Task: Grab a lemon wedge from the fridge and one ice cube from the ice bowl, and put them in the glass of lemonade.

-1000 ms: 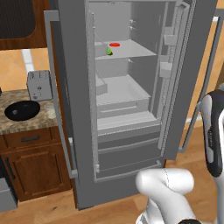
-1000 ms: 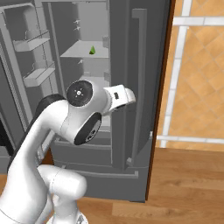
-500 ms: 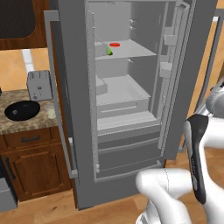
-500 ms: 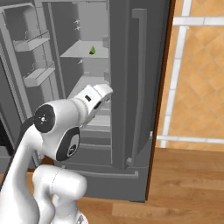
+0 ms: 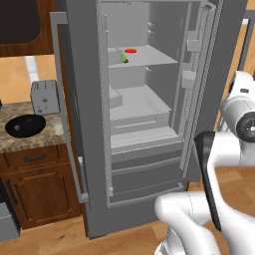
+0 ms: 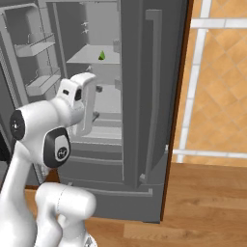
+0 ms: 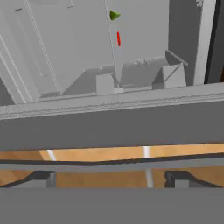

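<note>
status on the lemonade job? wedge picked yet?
Done: the fridge stands open. Not picked: the lemon wedge sits on an upper shelf beside a flat red item. In hand: nothing visible; the claw looks open, pointing at the fridge's open right-hand door from about upper-shelf height. Left: grab wedge, take one cube from the ice bowl, drop both in the glass.

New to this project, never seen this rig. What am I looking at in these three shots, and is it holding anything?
It's a rendered kitchen with a white robot arm on a base that drives. Two cameras ride on the base, behind the arm to its left and right; the third sits on the hand and looks along the gripper, whose two dark fingertips stand apart with nothing between them. The fridge is open. On a shelf lie a small green lemon wedge and a flat red item. On the counter to the left sit a toaster and a black bowl.
</note>
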